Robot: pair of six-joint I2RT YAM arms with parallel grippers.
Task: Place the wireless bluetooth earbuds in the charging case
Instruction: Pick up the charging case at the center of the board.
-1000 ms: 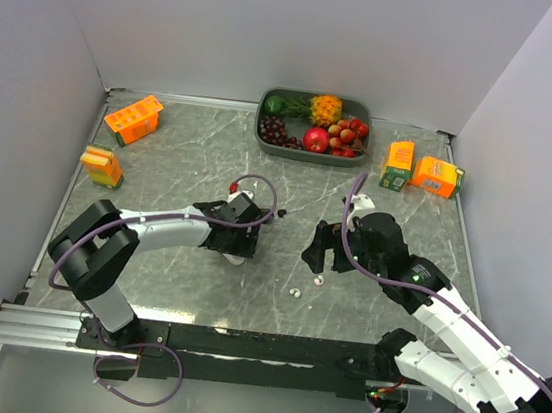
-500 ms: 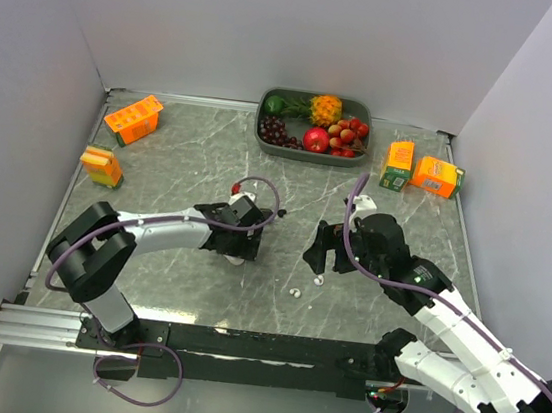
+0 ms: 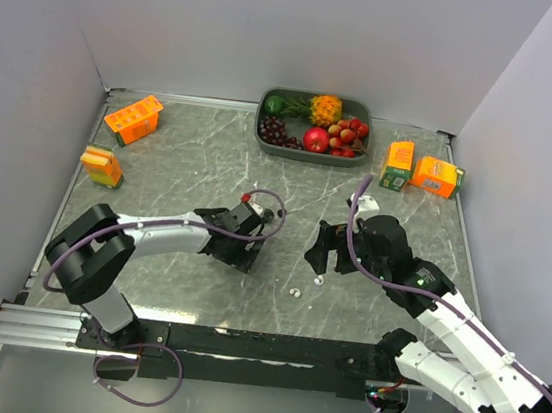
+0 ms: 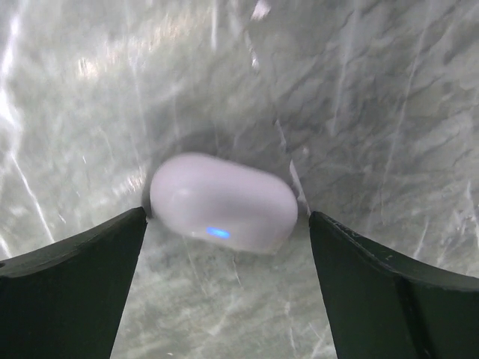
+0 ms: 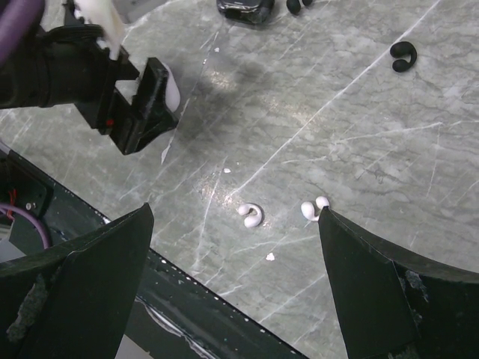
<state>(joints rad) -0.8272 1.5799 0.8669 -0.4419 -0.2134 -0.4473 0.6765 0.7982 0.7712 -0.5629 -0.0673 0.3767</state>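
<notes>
On the marble table (image 3: pixel 182 155), the left gripper (image 4: pixel 227 215) stood spread around the closed white charging case (image 4: pixel 224 202), its fingers flanking the case's ends without pinching. To the case's right the right gripper (image 5: pixel 234 215) hovered, splayed and empty, over two white earbuds (image 5: pixel 251 215) lying apart from the case. A black earbud (image 5: pixel 403 54) lay beyond them. The buds looked light, hard and slippery, and were best pinched gently across the rounded body.

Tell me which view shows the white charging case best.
Left wrist: the white charging case sits whole in mid-frame, blue light showing, between the left tool's open fingers. Right wrist shows only a white sliver behind that tool; in the top view the tool hides it.
</notes>
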